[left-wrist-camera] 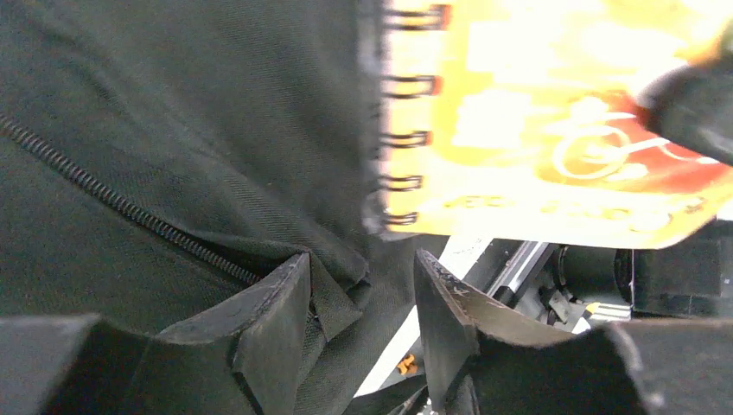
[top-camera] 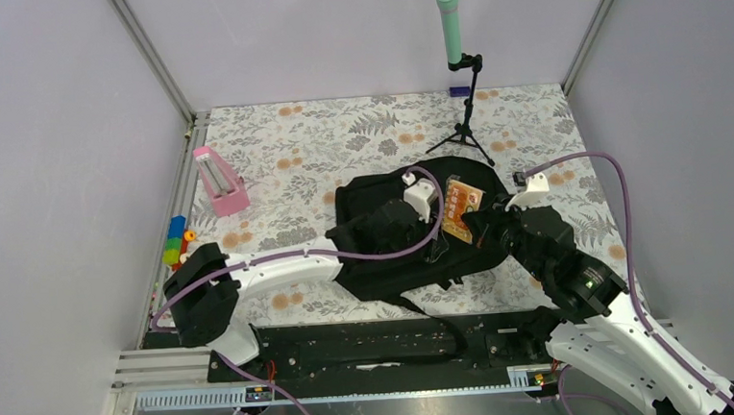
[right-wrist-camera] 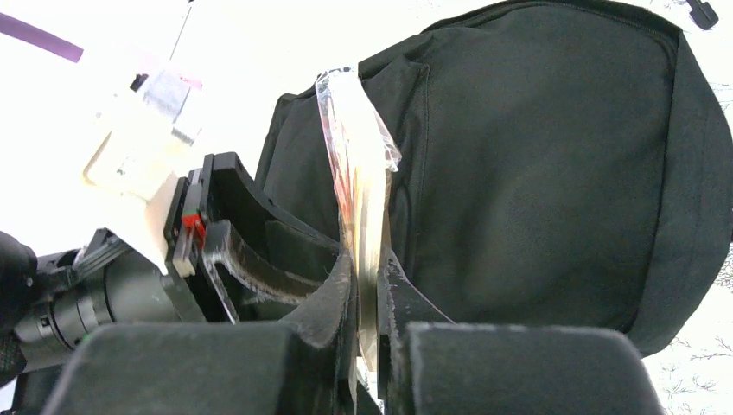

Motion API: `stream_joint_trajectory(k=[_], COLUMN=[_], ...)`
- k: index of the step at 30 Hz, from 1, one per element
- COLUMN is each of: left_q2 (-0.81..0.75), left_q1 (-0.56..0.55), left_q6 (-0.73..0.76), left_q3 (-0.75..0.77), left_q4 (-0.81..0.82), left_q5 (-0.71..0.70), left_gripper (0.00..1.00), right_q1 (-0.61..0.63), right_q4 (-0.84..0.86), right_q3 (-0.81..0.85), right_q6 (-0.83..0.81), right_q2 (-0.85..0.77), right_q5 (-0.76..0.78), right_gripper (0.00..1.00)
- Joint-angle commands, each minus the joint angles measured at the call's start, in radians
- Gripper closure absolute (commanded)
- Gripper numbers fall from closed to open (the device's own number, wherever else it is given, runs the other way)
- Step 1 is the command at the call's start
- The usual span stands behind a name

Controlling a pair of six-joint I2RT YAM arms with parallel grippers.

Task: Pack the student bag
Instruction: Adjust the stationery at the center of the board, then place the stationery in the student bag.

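The student bag (top-camera: 385,250), a large black fabric backpack, is lying flat near the middle of the desk (top-camera: 340,137), which is wearing a floral-patterned covering. In my left wrist view a zip is running diagonally across the bag's dark cloth.

I am holding my right tool (right-wrist-camera: 367,298) clamped together on a spiral-bound notebook (top-camera: 461,208) with an orange and yellow cover, gripping it by its lower edge. The notebook is standing on edge over the right side of the bag, and a clear plastic wrap is showing along its top in my right wrist view.

My left tool (left-wrist-camera: 359,324) is moving at the bag's edge just beside the notebook, with its fingers apart. A fold of the bag's fabric is sitting between them, pressing against one finger (left-wrist-camera: 277,320) (a bright gap is showing between the fold and the other finger). The notebook's wire binding is hanging just above this tool.

Further out, a pink stand-like object (top-camera: 219,181) is sitting near the desk's left edge, with a few coloured blocks (top-camera: 175,243) just in front of it. At the far edge a small black tripod (top-camera: 464,129) is carrying a mint-green cylinder (top-camera: 449,15).
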Motion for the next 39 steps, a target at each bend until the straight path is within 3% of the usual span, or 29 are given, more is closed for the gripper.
stream_joint_trajectory(k=[1,7,12,15,20,28,32,36,39], left_q2=[0.015,0.040,0.025,-0.017,-0.132,-0.306,-0.293,-0.294,-0.293], left_q1=[-0.044,-0.050,-0.056,-0.056,-0.056,-0.021,0.067,0.130,0.160], left_q6=[0.193,0.316,0.355,0.351,0.307,0.194,0.087,0.006,-0.035], left_q3=[0.003,-0.024,-0.005,-0.001,-0.020,-0.074,-0.066,-0.095,-0.108], left_q4=[0.247,0.410,0.406,0.345,0.194,-0.018,-0.118,-0.102,-0.083], left_q5=[0.079,0.174,0.186,0.141,0.025,-0.101,-0.056,-0.036,-0.007], left_gripper=[0.54,0.55,0.54,0.41,0.26,0.08,0.07,0.07,0.07], right_q1=[-0.005,-0.005,-0.005,-0.005,-0.011,-0.015,-0.015,-0.016,-0.017], right_q4=[0.018,0.015,-0.009,-0.022,-0.053,-0.067,-0.057,0.009,0.006], right_q3=[-0.008,-0.021,-0.001,0.036,0.122,0.159,0.150,0.132,0.144], right_q6=[0.011,0.018,-0.013,-0.049,-0.120,-0.166,-0.135,-0.138,-0.157], right_q2=[-0.013,-0.037,-0.035,0.009,0.122,0.141,0.156,0.189,0.246], right_q5=[0.021,0.087,0.177,0.187,0.115,-0.036,-0.119,-0.235,-0.229], right_gripper=[1.00,1.00,1.00,1.00,1.00,1.00,1.00,1.00,1.00])
